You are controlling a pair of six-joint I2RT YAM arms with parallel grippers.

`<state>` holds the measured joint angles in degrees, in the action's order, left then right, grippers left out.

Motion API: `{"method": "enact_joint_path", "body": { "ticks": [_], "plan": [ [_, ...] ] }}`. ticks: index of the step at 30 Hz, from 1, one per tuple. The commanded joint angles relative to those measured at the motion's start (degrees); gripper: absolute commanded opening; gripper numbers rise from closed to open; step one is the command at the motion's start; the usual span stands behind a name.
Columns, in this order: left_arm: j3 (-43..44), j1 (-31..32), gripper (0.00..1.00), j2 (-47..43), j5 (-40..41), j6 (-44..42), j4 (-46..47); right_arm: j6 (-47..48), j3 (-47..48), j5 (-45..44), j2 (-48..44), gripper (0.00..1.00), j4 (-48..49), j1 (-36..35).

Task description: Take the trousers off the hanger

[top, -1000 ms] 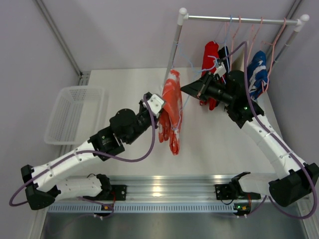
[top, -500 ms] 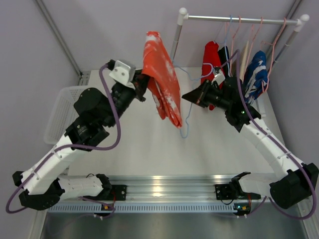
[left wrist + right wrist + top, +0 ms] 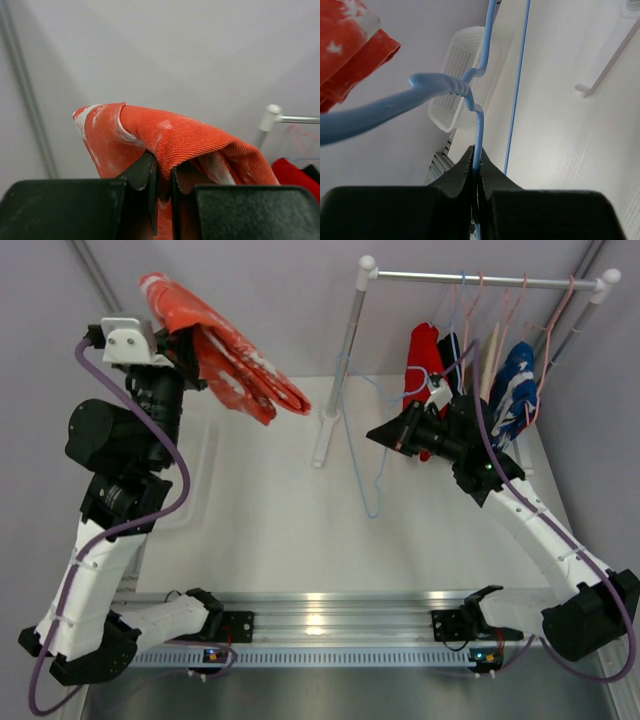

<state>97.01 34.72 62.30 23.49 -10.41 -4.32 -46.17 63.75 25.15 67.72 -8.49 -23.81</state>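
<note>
Left claw (image 3: pixel 162 172) tight on trousers (image 3: pixel 192 142), right claw (image 3: pixel 476 167) tight on hanger (image 3: pixel 436 90), over white table (image 3: pixel 290 540).

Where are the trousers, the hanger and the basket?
trousers (image 3: pixel 238 362), top external view, middle of the folded cloth.
hanger (image 3: pixel 432 94), right wrist view, thick hook arm.
basket (image 3: pixel 449 114), right wrist view, mesh wall.

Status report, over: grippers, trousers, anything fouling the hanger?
Both shut: left gripper on trousers, raised high; right gripper on hanger. Wire bare, trousers clear of it. Nearest thing: rack post, beside hanger.
</note>
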Motion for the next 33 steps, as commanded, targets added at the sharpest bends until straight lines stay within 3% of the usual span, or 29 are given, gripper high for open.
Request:
{"method": "enact_joint_path", "body": {
  "ticks": [1, 5, 12, 15, 19, 25, 33],
  "plan": [
    [-0.5, -5.7, 0.0, -5.08, 4.19, -3.73, 10.03, 1.61, 2.7, 0.52, -2.16, 0.0, 0.41, 0.61],
    [-6.46, -13.17, 0.0, -9.03, 9.38, -11.26, 12.65, 1.61, 3.4, 1.4, -1.89, 0.0, 0.58, 0.52],
    [-29.11, -21.97, 0.0, -19.23, 13.25, -21.48, 20.3, 1.61, 4.81, 3.33, -1.19, 0.0, 0.41, 0.52],
    [-35.12, -26.71, 0.0, -24.06, 14.22, -21.85, 20.67, 1.7, 5.07, 3.77, -1.37, 0.0, 0.32, 0.52],
    [-44.68, -33.74, 0.0, -31.17, 15.36, -16.41, 13.65, 1.53, 5.16, 4.3, -1.8, 0.0, 0.05, 0.52],
    [-51.48, -36.74, 0.0, -36.9, 16.15, -15.69, 11.61, 2.05, 5.51, 5.17, -2.6, 0.0, -0.3, 0.52],
    [-57.62, -36.74, 0.0, -30.59, 12.56, -20.08, 24.67, 1.7, 5.16, 5.35, -2.86, 0.0, -0.3, 0.52]
  ]
}}
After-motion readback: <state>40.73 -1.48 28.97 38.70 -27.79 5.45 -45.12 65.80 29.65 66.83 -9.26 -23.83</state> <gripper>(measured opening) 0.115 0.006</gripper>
